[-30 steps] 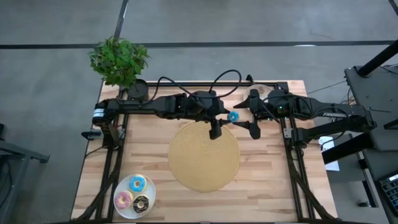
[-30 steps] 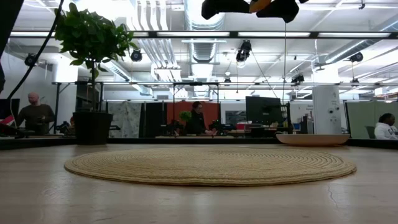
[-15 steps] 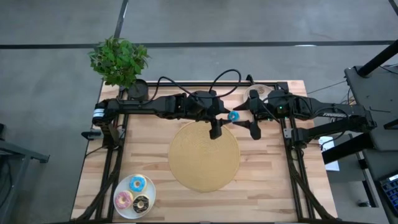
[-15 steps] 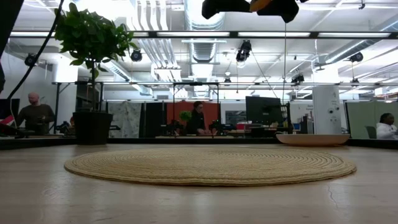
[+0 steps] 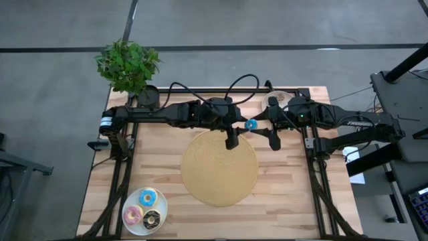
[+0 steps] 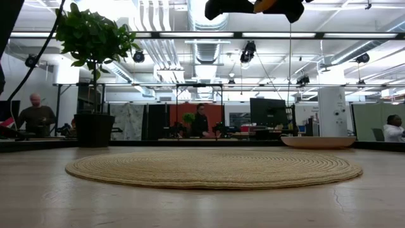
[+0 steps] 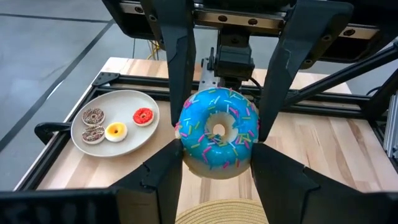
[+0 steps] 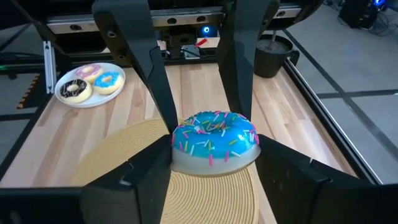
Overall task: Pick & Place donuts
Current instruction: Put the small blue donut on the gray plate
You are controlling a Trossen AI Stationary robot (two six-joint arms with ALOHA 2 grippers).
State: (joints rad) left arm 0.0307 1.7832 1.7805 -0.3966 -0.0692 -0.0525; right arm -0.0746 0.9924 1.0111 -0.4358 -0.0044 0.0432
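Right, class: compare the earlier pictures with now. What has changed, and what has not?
The right gripper is closing its fingers in on the blue donut; they do not yet lie against its sides. The left gripper still grips that donut above the far edge of the mat. The mat and the plate stayed put.

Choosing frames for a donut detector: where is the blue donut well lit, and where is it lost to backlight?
Left wrist view: blue donut evenly lit, sprinkles plain. Right wrist view: likewise well lit. High view: only a speck between left gripper and right gripper. Low view: arms black silhouettes against bright ceiling lights, donut unseen.
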